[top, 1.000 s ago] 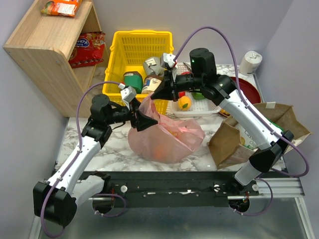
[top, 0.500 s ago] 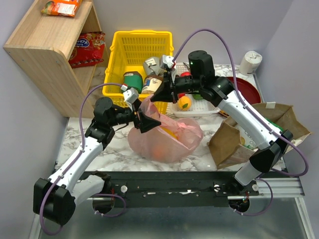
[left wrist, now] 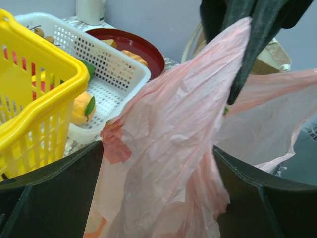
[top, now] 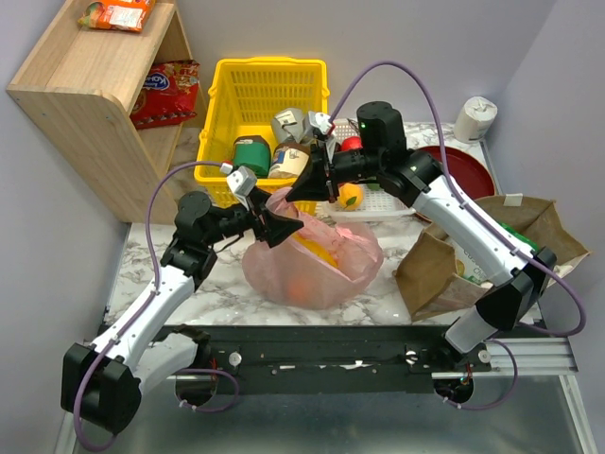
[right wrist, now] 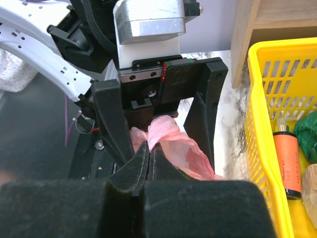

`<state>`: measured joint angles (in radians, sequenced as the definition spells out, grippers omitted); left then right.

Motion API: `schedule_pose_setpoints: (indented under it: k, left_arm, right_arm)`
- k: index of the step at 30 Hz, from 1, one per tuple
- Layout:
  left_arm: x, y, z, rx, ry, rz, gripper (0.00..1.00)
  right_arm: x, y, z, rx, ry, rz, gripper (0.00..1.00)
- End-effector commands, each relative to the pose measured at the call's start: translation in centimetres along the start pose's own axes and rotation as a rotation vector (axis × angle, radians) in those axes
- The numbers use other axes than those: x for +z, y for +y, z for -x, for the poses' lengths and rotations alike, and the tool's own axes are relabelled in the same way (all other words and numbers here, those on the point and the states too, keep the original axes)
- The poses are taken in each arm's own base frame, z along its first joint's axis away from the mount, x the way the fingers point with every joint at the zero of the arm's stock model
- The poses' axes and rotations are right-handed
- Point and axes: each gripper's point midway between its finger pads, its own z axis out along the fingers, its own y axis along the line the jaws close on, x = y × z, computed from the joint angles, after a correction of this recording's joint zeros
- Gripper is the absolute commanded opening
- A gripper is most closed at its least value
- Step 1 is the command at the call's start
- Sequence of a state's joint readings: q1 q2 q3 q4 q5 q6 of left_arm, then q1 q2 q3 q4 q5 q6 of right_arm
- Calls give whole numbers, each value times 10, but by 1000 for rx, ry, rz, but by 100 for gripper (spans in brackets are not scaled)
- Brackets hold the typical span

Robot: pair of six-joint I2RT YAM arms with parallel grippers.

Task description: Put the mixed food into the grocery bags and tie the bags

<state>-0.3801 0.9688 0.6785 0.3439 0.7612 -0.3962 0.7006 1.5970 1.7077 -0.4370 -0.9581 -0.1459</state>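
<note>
Since a second ago your left gripper (top: 283, 227) has edged closer to the pink plastic bag (top: 321, 267). Its fingers (left wrist: 54, 198) are spread wide, with the bag's gathered top between them. Your right gripper (top: 304, 186) is clenched on a bag handle, holding it up. An orange fruit (top: 303, 291) and bananas (top: 317, 252) show through the plastic. The bag sits on a marble table (top: 217, 288), left of a brown paper bag (top: 442, 276). A yellow basket (top: 269, 85) and a wooden shelf (top: 80, 80) stand against pale walls. No print is legible.
</note>
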Motion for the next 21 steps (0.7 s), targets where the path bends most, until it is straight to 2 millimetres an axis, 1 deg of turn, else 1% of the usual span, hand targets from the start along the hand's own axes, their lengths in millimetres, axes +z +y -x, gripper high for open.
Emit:
schedule_pose_setpoints:
  k: [1,4,7,8,9,11,15,17,20,21]
  left_arm:
    - [-2,20,8,57,-5,128,88]
    - [-13,32,2,125,77,216,88]
    - [-18,27,4,155,66,208,91]
    - [-17,19,6,152,52,169,92]
    - [-14,14,11,158,21,145,92]
    - [-10,3,13,122,9,83,92]
    - [-3,-11,27,113,-49,7,92]
    - [-1,-14,29,108,-61,-1,92]
    - [2,-9,31,123,-96,26,92]
    - [4,-9,28,110,-99,23,92]
  right_arm:
    - [-6,14,11,-31,-30,18,1]
    - [-9,15,15,-41,-35,-2,1]
    - [-12,18,18,-51,-41,-3,1]
    - [-12,19,20,-55,-44,1,1]
    - [-11,18,20,-51,-43,3,1]
    - [-11,19,21,-50,-46,8,1]
    - [-10,20,19,-46,-44,24,1]
    - [-9,21,18,-39,-41,34,1]
    - [-8,23,15,-35,-40,56,1]
    - [-8,24,15,-33,-40,59,1]
